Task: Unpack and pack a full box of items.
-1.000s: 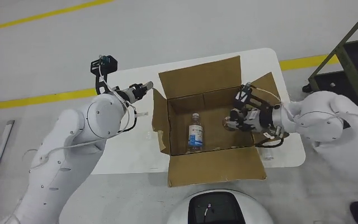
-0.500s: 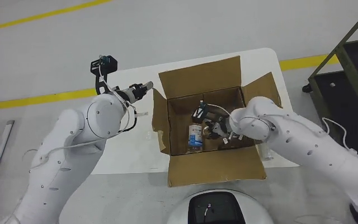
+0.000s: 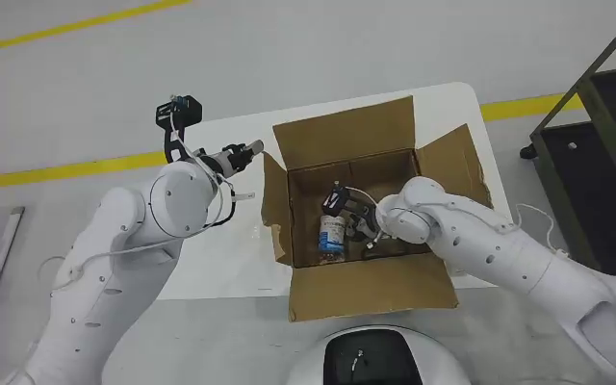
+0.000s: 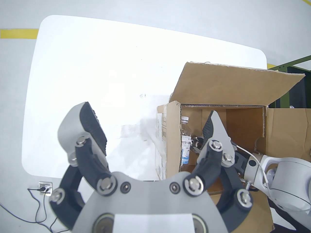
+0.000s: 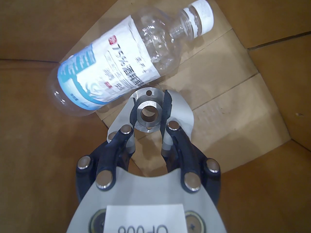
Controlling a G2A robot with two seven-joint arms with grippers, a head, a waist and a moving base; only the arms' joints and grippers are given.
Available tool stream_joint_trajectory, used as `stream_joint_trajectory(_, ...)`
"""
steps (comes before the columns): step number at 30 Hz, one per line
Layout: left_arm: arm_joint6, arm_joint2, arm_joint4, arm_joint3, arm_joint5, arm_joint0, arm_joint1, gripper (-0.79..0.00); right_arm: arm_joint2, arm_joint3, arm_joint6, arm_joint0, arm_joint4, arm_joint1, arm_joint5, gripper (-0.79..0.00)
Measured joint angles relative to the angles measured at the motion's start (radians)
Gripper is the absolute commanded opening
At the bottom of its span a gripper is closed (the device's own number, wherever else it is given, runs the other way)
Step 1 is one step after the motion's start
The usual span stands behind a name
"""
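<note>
Left of the box point(image 3: 358, 132), the left gripper point(image 4: 149, 115) is hovering over the white table point(image 4: 97, 73) beside the box's left wall, its fingers spread wide with nothing between them – it is staying where it was a second ago.

Inside the box, a clear plastic bottle point(image 5: 114, 69) with a white cap and a blue-and-white label is lying on its side on the cardboard floor, towards the left wall, where it was lying before.

The right gripper point(image 5: 149, 105) is reaching down inside the box, just beside the bottle's lower half. Its fingers are pinching a small round metal part point(image 5: 148, 115) with a bore through its middle. A second ago this gripper was up at the box's right wall; half a second ago it was already in the middle of the box – now it is sitting further left, close against the bottle.
</note>
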Motion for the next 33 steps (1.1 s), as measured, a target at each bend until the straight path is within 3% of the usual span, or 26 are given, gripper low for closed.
stream_joint_trajectory(1,0.0,0.0,0.0,0.0,0.0,0.0,0.0,0.0,-0.001,0.005,0.0,0.001,-0.001,-0.004,0.0,-0.594)
stream_joint_trajectory(2,0.0,0.0,0.0,0.0,0.0,0.0,0.0,0.0,-0.002,0.01,0.0,0.002,-0.003,-0.008,-0.001,-0.539)
stream_joint_trajectory(3,0.0,0.0,0.0,0.0,0.0,0.0,0.0,0.0,-0.001,0.015,0.0,0.002,-0.004,-0.012,-0.004,-0.588)
stream_joint_trajectory(4,0.0,0.0,0.0,0.0,0.0,0.0,0.0,0.0,0.0,0.02,0.0,0.002,-0.004,-0.015,-0.007,-0.576)
stream_joint_trajectory(5,0.0,0.0,0.0,0.0,0.0,0.0,0.0,0.0,0.002,0.025,0.0,0.002,-0.005,-0.017,-0.009,-0.554)
stream_joint_trajectory(6,0.0,0.0,0.0,0.0,0.0,0.0,0.0,0.0,0.007,0.032,0.0,0.001,-0.005,-0.019,-0.011,-0.465)
stream_joint_trajectory(7,0.0,0.0,0.0,0.0,0.0,0.0,0.0,0.0,0.011,0.035,-0.001,0.0,-0.004,-0.02,-0.012,-0.44)
stream_joint_trajectory(12,0.0,0.0,0.0,0.0,0.0,0.0,0.0,0.0,0.034,0.033,0.011,-0.006,-0.003,-0.022,-0.033,-0.391)
stream_joint_trajectory(18,0.0,0.0,0.0,0.0,0.0,0.0,0.0,0.0,0.121,-0.035,0.024,-0.011,0.015,0.0,-0.032,-0.437)
stream_joint_trajectory(19,0.0,0.0,0.0,0.0,0.0,0.0,0.0,0.0,0.148,-0.059,0.03,-0.01,0.013,0.009,-0.03,-0.474)
stream_joint_trajectory(21,0.0,0.0,0.0,0.0,0.0,0.0,0.0,0.0,0.237,-0.125,0.036,-0.019,0.027,0.038,-0.017,-0.616)
stream_joint_trajectory(22,0.0,0.0,0.0,0.0,0.0,0.0,0.0,0.0,0.283,-0.16,0.047,-0.027,0.032,0.053,-0.013,-0.748)
stream_joint_trajectory(23,0.0,0.0,0.0,0.0,0.0,0.0,0.0,0.0,0.333,-0.201,0.062,-0.037,0.03,0.069,-0.012,-0.785)
stream_joint_trajectory(27,0.0,0.0,0.0,0.0,0.0,0.0,0.0,0.0,0.595,-0.422,0.159,-0.116,-0.054,0.145,-0.002,-0.785)
stream_joint_trajectory(33,0.0,0.0,0.0,0.0,0.0,0.0,0.0,0.0,0.937,-0.671,0.274,-0.28,-0.162,0.211,0.032,-0.785)
